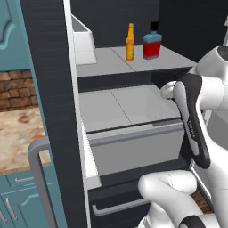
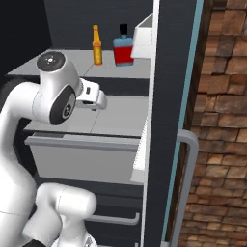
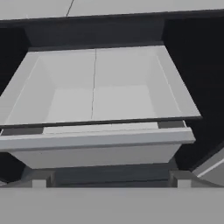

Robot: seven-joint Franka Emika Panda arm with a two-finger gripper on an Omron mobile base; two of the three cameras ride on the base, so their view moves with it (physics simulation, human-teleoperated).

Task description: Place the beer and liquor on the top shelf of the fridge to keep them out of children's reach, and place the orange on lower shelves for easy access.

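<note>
Amber beer [image 1: 130, 42] and red liquor [image 1: 152, 43] upright, side by side on top shelf [image 1: 107, 60] of open fridge [image 1: 53, 89].

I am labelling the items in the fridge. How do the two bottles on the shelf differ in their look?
The beer is slim, amber-orange, with a narrow neck and yellowish cap; the liquor is squat and wider, with a red body and black cap. The beer stands left of the liquor in both base views. Both stand upright on the top shelf.
</note>
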